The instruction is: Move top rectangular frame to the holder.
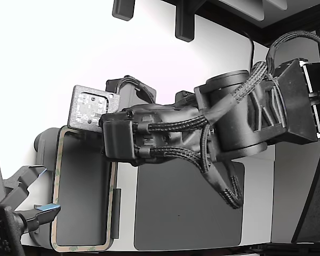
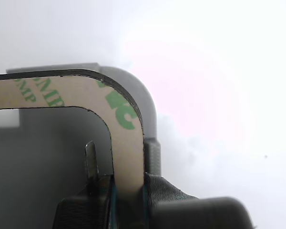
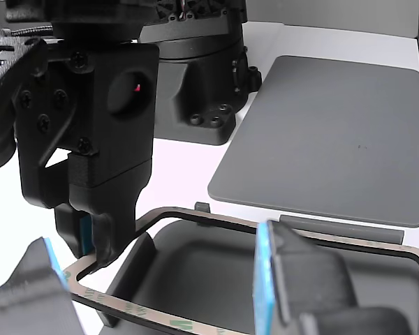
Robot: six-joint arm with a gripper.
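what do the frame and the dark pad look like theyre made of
The frame looks like thin sheet with a dark edge, faced in matte cream paper printed with green lettering, probably adhesive liner. The dark pad looks like matte grey rubber or foam, smooth and unreflective; which one is unclear.

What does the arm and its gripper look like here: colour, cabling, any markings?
The arm is matt black, with blocky housings and black braided cables looping along its side. A grey square plate with small components sits by the wrist. The gripper is black and angular, screwed together, with blue pads on its fingers. No lettering is readable.

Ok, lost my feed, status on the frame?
Gripper shut on frame edge. Frame over holder. Second gripper close by.
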